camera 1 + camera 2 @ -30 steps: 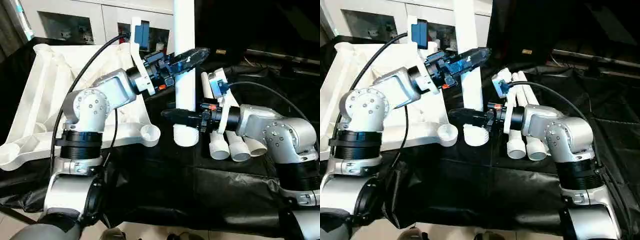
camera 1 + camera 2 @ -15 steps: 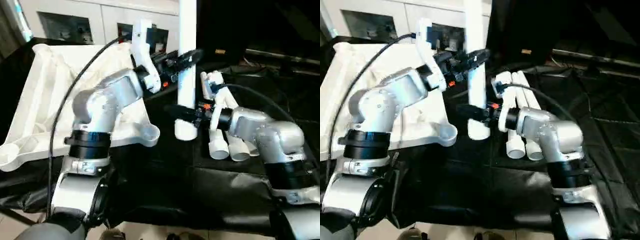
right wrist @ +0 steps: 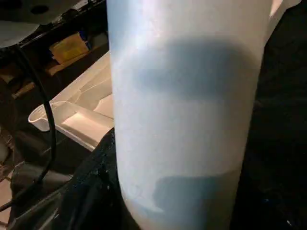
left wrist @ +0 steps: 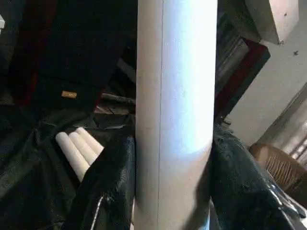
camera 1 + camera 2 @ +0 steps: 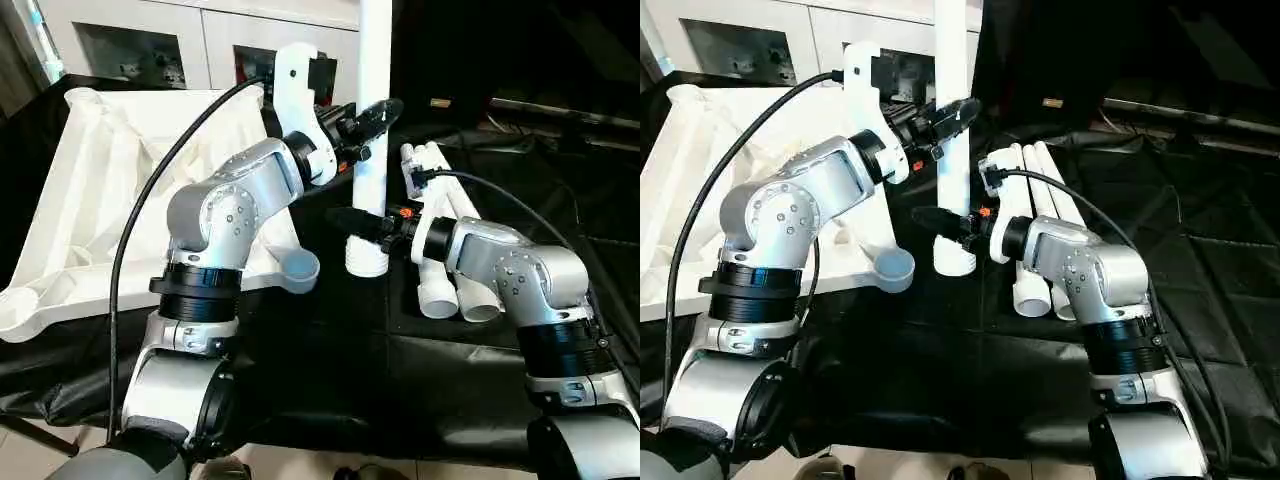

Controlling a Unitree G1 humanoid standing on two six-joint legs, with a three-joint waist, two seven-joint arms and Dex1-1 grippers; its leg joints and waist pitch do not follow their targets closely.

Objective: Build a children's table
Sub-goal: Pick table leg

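Note:
A white tapered leg (image 5: 372,150) is held upright above the black cloth, its ribbed lower end (image 5: 366,258) just right of the tabletop's near corner socket (image 5: 297,265). My left gripper (image 5: 368,112) is shut on the leg high up; the left wrist view shows black fingers (image 4: 112,182) pressing both sides of the tube (image 4: 175,115). My right gripper (image 5: 356,222) is shut on the same leg low down, close above its end. The white tabletop (image 5: 90,190) lies underside up on the left, ribs showing.
Three more white legs (image 5: 450,285) lie side by side on the black cloth behind my right arm. A white glass-door cabinet (image 5: 150,45) stands behind the tabletop. Black cloth covers the work surface, and a black cable (image 5: 150,190) loops over my left arm.
My left elbow swung right and its wrist rolled upward; my right elbow drew in toward the middle. The leg stays upright in both grippers, its lower end slightly lower.

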